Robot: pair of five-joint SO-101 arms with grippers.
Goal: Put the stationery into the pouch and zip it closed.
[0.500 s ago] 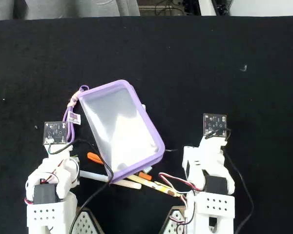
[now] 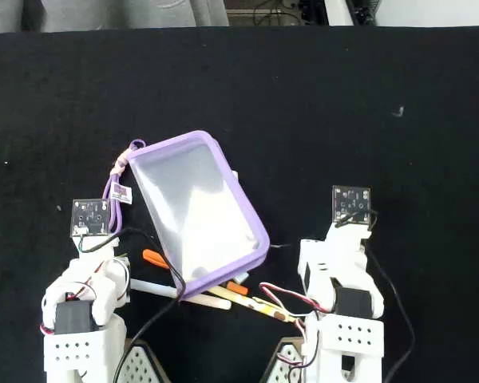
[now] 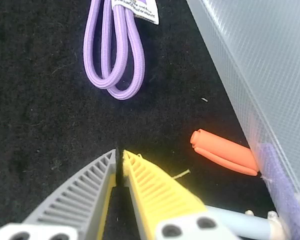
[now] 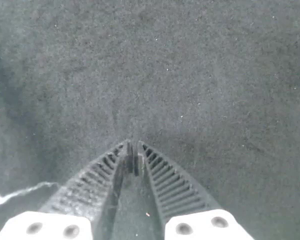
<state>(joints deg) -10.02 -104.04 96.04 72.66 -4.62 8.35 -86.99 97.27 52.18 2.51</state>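
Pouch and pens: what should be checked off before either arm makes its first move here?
1. Left gripper is unloaded: ok. It is shut on nothing, above the cloth near the orange pen.
2. Right gripper is unloaded: ok. It is shut over bare cloth.
3. Stationery is free to pick up: not ok. The orange pen and the pale pen run under the near edge of the pouch.
4. Pouch zip is open: cannot tell.
5. Cord loop is out of the left gripper's way: ok. It lies apart from the gripper on the cloth.
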